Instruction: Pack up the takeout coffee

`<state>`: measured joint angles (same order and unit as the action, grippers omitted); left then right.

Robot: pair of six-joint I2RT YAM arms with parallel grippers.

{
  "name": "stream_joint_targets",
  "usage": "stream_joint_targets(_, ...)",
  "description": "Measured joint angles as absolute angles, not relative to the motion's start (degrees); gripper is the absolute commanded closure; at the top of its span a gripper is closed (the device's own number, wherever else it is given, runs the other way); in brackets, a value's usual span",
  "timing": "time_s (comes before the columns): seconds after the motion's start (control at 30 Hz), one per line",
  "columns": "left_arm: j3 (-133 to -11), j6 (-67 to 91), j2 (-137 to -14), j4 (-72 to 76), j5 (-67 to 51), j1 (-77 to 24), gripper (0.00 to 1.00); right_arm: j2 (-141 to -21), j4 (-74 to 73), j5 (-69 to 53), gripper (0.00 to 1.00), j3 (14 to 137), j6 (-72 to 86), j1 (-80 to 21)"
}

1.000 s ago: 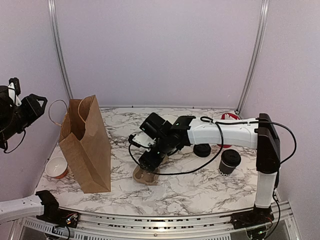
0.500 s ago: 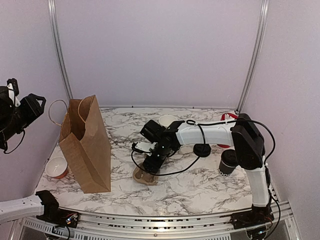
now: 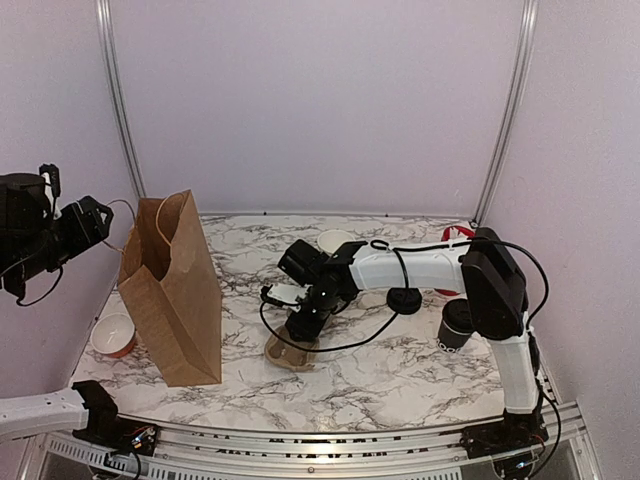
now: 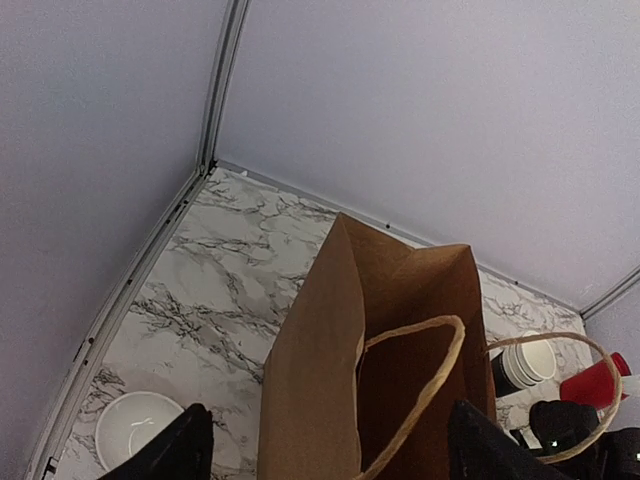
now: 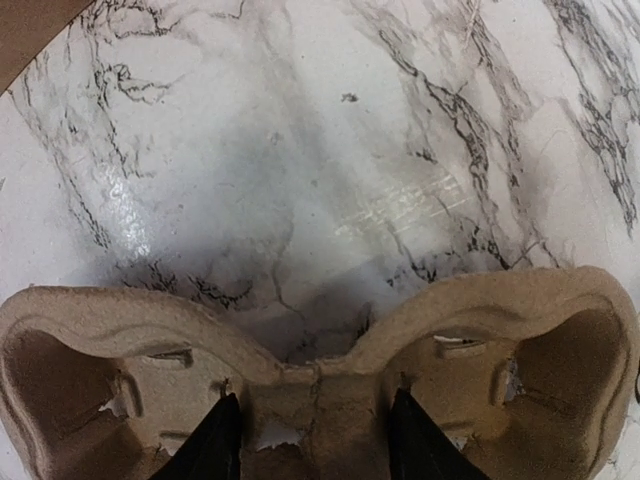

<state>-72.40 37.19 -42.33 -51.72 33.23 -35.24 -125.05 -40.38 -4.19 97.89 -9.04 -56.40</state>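
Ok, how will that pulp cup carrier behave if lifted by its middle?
Probably light and fairly stiff: the cup carrier looks like thin moulded pulp. Its ragged, torn edges suggest that a hard pinch from the right gripper could crush the middle. Held centrally, it should hang roughly level.

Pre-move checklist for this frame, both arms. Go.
1. Right tool straddles the centre bridge of the carrier: ok.
2. Right tool clamped on the carrier: cannot tell; its fingers flank the bridge, contact unclear.
3. Carrier wells in the wrist view empty: ok.
4. Paper bag upright, mouth open: ok.
5. Left tool gripping the bag: not ok; jaws stand wide open.
6. Takeout coffee upright, lidded, apart from both tools: ok.
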Motion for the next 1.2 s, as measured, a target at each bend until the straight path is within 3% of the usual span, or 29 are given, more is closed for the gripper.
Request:
stream_joint_targets(0.23,-72.8,38.1,-47.4,-54.8,29.1,-35.2,0.09,-125.1,-40.3,-4.2,0.59,97.9,-8.8,-56.6)
stream_joint_targets(0.43,-74.2,38.1,-50.5,-57.5,27.3,-35.2,0.14,-125.0,-40.3,-4.2,0.6,97.9,-8.2,-56.7)
stream_joint_targets(0.7,-75.0,37.7,-51.5,-59.0,25.8,-34.5,0.39,-124.4,-40.1,-3.6,0.6,97.9,-7.0,-57.1)
stream_joint_targets(1.07,-74.9,35.8,-54.1,-59.2,23.8,-34.5,0.61,-121.1,-39.8,-2.9,0.61,97.1,-5.5,-57.8)
stream_joint_targets(1.2,-74.8,35.3,-54.6,-59.2,23.1,-34.5,0.79,-119.8,-39.5,-2.5,0.61,96.0,-4.5,-57.9)
